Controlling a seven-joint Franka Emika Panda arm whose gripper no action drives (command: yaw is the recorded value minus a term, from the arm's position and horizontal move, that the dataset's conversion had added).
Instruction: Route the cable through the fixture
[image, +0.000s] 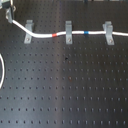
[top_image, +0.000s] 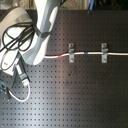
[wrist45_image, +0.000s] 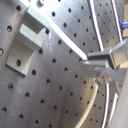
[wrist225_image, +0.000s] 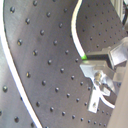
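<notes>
Black perforated breadboard (image: 65, 95) fills your exterior views. Along its far edge, you see the cable (image: 75, 34) threaded through the middle fixture (image: 68, 30) and another fixture (image: 107, 31), passing beside a third (image: 29, 30). Your gripper (wrist45_image: 100, 70) shows only partly; finger spread unclear.

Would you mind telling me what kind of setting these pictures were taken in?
Most likely a robotics lab bench: a black perforated breadboard table, small grey metal clip brackets standing on it, and a thin white cable with red and blue bands lying across them.
</notes>
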